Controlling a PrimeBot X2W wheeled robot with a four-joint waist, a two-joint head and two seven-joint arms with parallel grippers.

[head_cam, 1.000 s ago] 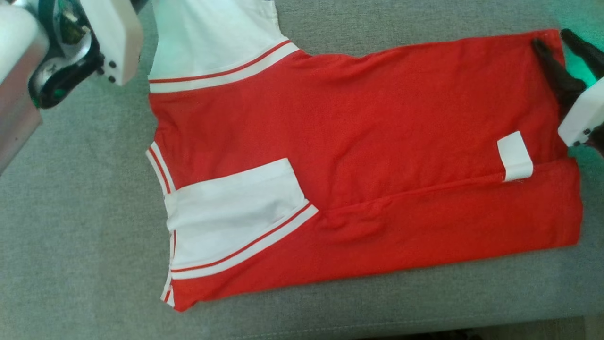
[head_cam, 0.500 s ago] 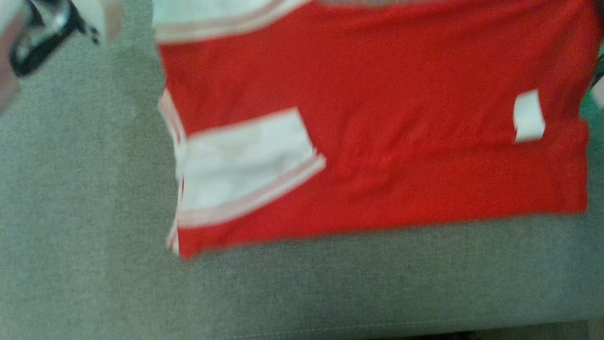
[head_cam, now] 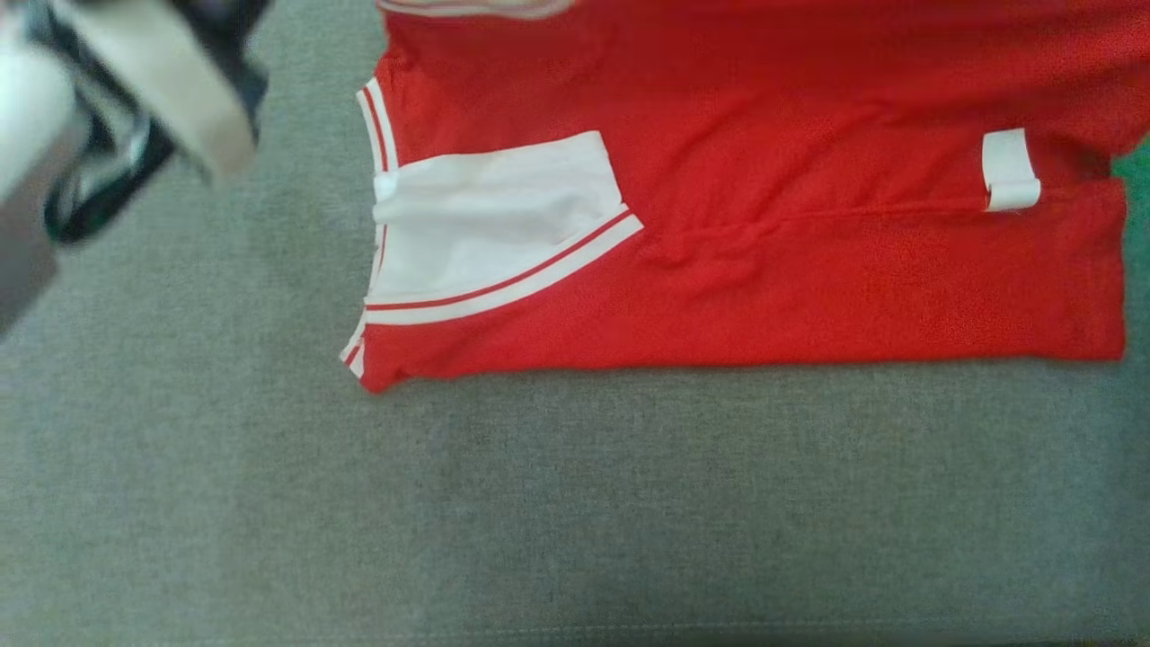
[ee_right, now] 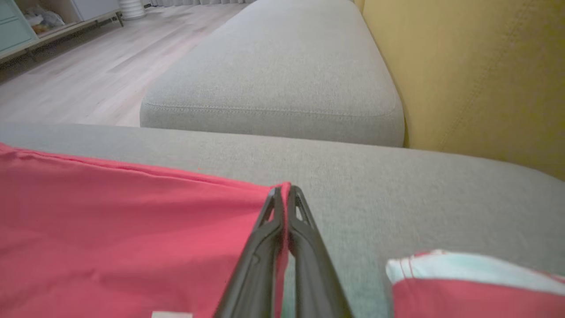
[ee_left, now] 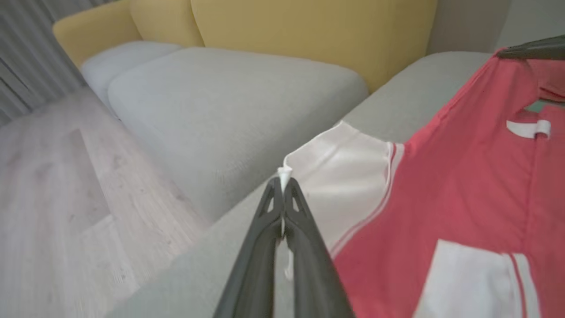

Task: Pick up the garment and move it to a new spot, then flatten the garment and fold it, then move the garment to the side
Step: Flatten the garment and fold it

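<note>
Left wrist view, right at the lens: your left gripper [ee_left: 283,183] has its fingers pressed together on a sliver of the white sleeve [ee_left: 348,176], a tiny tuft poking past the tips. Right wrist view, same story: your right gripper [ee_right: 284,193] is pinching the red corner of the garment [ee_right: 132,229] between its two dark fingers. Watch those bites, both are thin and right at the edge; spread the arms too hard and I reckon one corner slides out and the garment drops crooked. Raise one side quicker than the other and the fold likely lands skewed. Head view now: the garment lies across the far half of the grey cushion [head_cam: 539,503], its near strip turned over with a sleeve panel [head_cam: 503,225] and a small white label [head_cam: 1008,171] on top; drag it over that rough weave and the turned strip could peel open or bunch. Mind the right hem too, it sits just beside a green patch [head_cam: 1136,166] at the cushion's end, so a swing that way may spill it over

Further out, the seat is flat, matte, grey woven fabric, with a second grey cushion [ee_right: 273,79] beyond it. A mustard-yellow backrest [ee_left: 309,26] rises behind, pale wooden floor [ee_left: 53,185] runs alongside, and a low cabinet [ee_right: 17,26] stands at the far side of the room
</note>
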